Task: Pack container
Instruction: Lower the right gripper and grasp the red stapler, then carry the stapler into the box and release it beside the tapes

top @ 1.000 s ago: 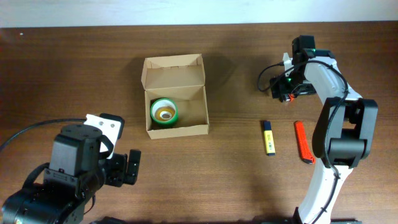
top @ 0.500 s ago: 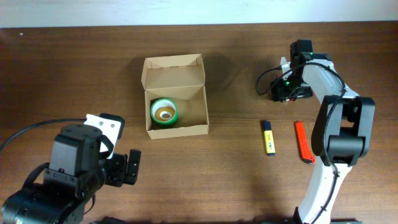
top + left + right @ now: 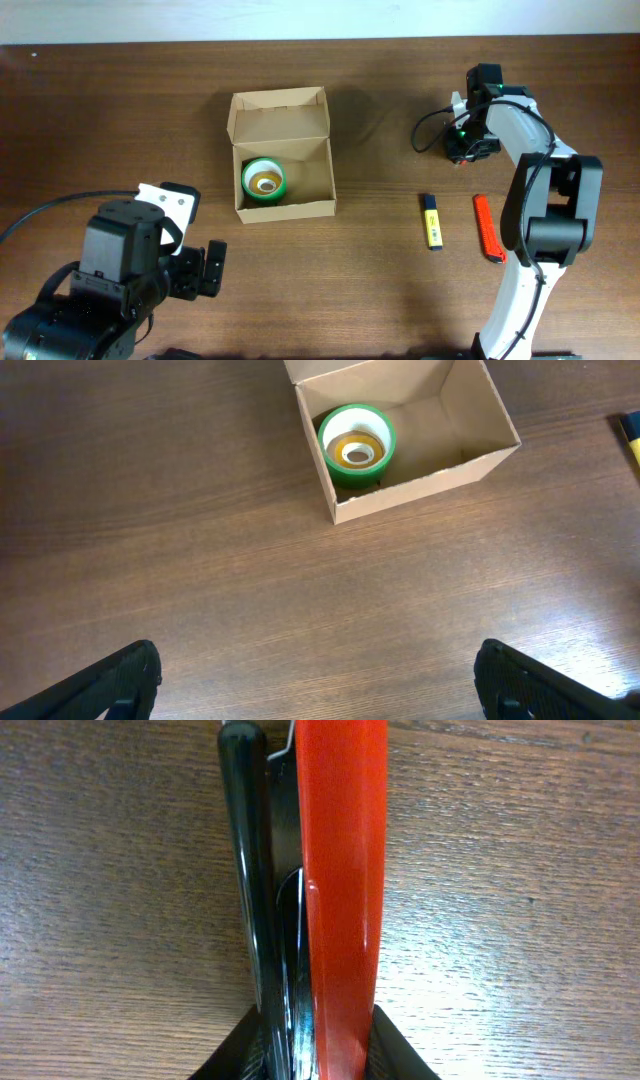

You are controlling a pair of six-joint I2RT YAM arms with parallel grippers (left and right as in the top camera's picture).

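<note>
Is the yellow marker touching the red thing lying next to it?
Apart. The overhead view shows a strip of bare wood between the yellow marker and the red thing, which lie side by side.

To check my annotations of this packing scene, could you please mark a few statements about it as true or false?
1. The green tape roll lies inside the container. True.
2. The container's lid is shut. False: the flap stands open.
3. The yellow marker is in the container. False: it lies on the table.
4. The left pincer is open and holds nothing. True.
5. The right pincer grips a red and black tool. True.
</note>
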